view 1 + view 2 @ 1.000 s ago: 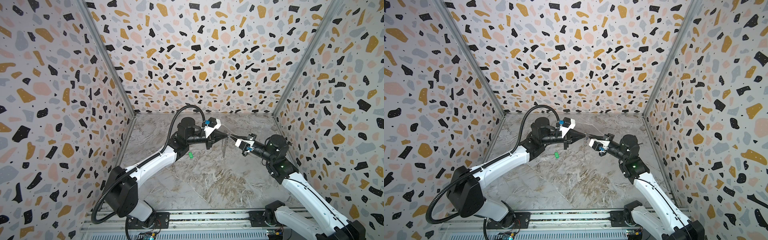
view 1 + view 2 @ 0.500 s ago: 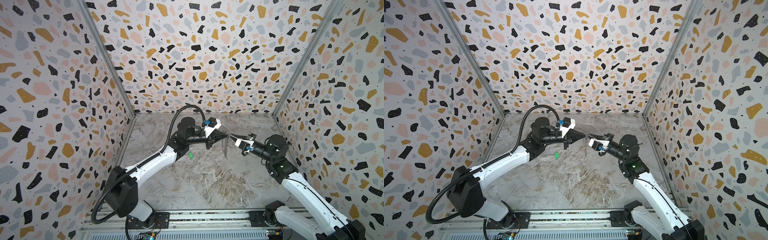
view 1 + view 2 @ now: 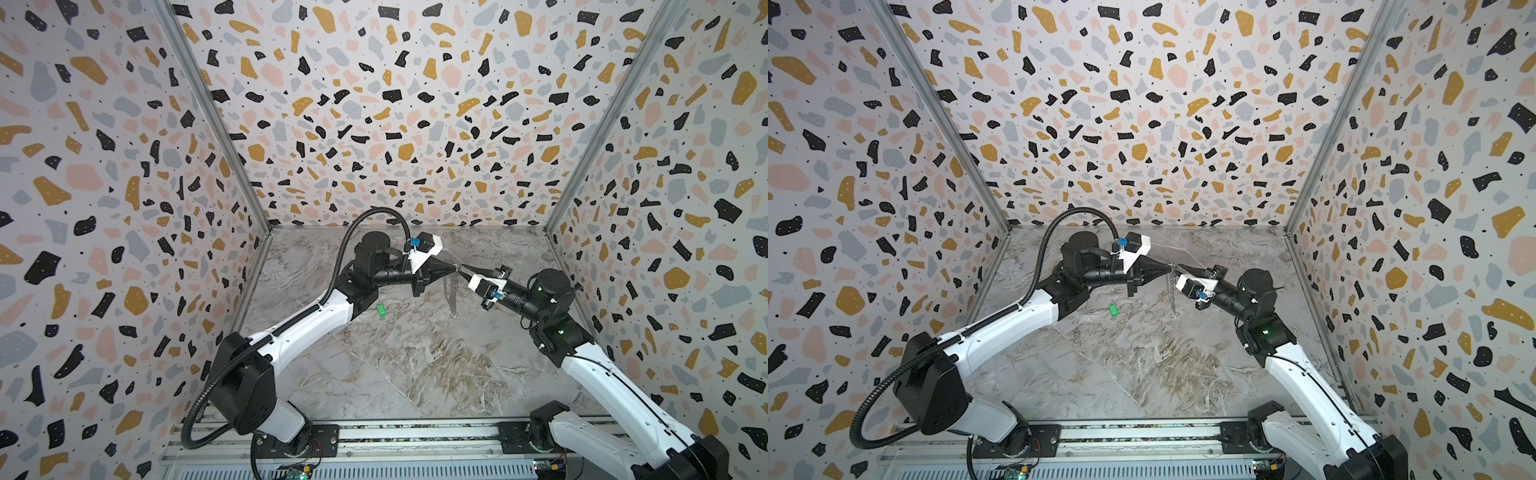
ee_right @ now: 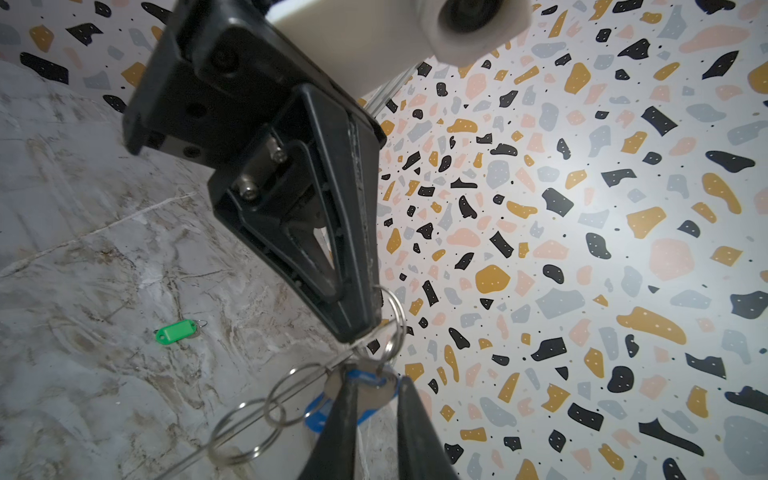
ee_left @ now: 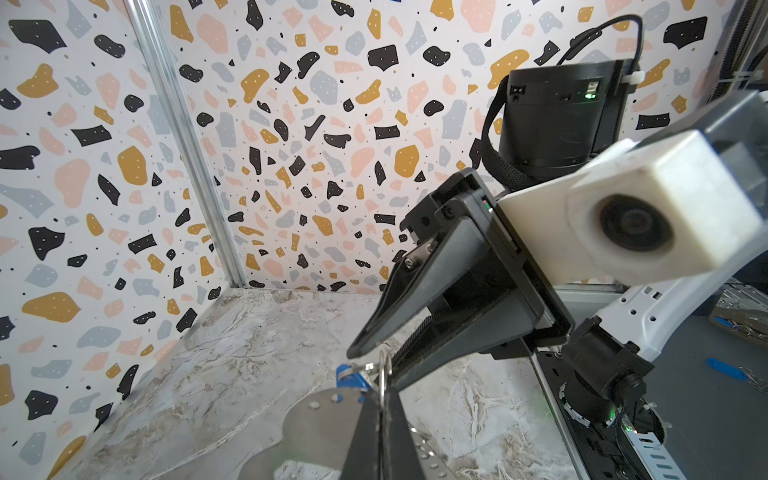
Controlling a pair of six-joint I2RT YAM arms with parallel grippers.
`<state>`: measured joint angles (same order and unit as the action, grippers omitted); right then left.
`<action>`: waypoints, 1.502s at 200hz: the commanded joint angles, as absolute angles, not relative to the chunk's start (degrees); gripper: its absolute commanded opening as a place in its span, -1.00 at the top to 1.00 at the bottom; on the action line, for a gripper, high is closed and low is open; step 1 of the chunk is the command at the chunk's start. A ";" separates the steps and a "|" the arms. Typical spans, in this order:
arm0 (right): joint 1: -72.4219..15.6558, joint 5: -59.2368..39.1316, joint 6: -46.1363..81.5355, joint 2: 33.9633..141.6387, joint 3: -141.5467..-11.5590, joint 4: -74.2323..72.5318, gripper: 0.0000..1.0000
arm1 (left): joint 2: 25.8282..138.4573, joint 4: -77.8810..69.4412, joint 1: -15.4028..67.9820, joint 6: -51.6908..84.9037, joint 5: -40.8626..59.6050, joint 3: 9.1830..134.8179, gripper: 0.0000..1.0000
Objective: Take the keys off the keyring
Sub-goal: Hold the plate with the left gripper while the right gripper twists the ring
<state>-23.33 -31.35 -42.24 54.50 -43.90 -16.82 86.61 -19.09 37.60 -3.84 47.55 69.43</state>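
While the green key point(image 3: 380, 311) lies flat on the marbled surface point(image 3: 415, 365), close beside your left arm and well apart from the keyring, everything else hangs in the air to its right. Both top views show that green key point(image 3: 1112, 310) lying alone.

Next comes your left tool point(image 3: 450, 270), its jaws pressed together on a thin wire loop at the top of the keyring point(image 3: 451, 293). In the left wrist view you see its two dark fingers point(image 5: 365, 436) closed flat on that loop. The keyring point(image 3: 1172, 296) hangs straight down from this grip, edge-on in both top views. Its lower end hangs clear of the surface.

The blue key point(image 5: 351, 376) sits at the top of the plate, just beside the pinched loop.

Your right tool point(image 3: 464, 269) meets the left one almost tip to tip. In the right wrist view its fingers point(image 4: 340, 424) stand a narrow gap apart, with the blue key point(image 4: 318, 411) and the keyring's upper end between them. You cannot tell whether the pads press on the key. More wire loops point(image 4: 274, 409) trail off beside it.
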 commanded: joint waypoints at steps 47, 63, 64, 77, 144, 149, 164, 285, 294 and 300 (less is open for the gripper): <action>-23.65 -30.94 -39.85 54.40 -46.49 -18.46 0.56 | 86.77 -18.32 37.62 -6.01 48.69 72.19 1.00; -23.64 -31.68 -40.35 54.41 -46.58 -18.14 0.57 | 86.82 -17.98 37.62 -6.29 48.61 72.24 1.00; -23.64 -31.79 -40.43 54.45 -46.58 -18.12 0.58 | 86.83 -18.00 37.62 -6.36 48.60 72.29 1.00; -23.67 -33.33 -40.97 54.80 -46.75 -17.50 0.63 | 86.89 -17.74 37.70 -6.63 48.60 72.33 1.00; -15.91 -44.42 -39.84 55.04 -52.03 -1.76 0.39 | 86.49 -16.86 37.70 -11.42 49.37 72.51 1.00; -15.32 -46.06 -39.83 55.38 -52.97 -0.17 0.39 | 86.62 -16.20 37.71 -12.12 49.46 72.72 1.00; -14.78 -48.95 -38.93 55.90 -54.23 1.30 0.39 | 86.73 -14.77 37.71 -14.67 49.92 73.20 1.00; -14.86 -58.56 -31.53 61.42 -57.04 0.80 0.59 | 86.74 -5.94 38.12 -23.89 50.01 74.82 1.00; -14.85 -58.88 -31.39 61.61 -57.12 0.79 0.60 | 86.72 -5.82 38.14 -24.16 49.99 74.80 1.00; -14.90 -59.13 -31.14 61.73 -57.19 0.79 0.60 | 86.66 -5.74 38.14 -24.21 49.89 74.94 1.00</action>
<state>-14.85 -56.73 -33.01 61.60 -54.63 -0.40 86.94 -4.95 37.74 -22.24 49.04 72.25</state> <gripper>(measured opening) 0.203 0.047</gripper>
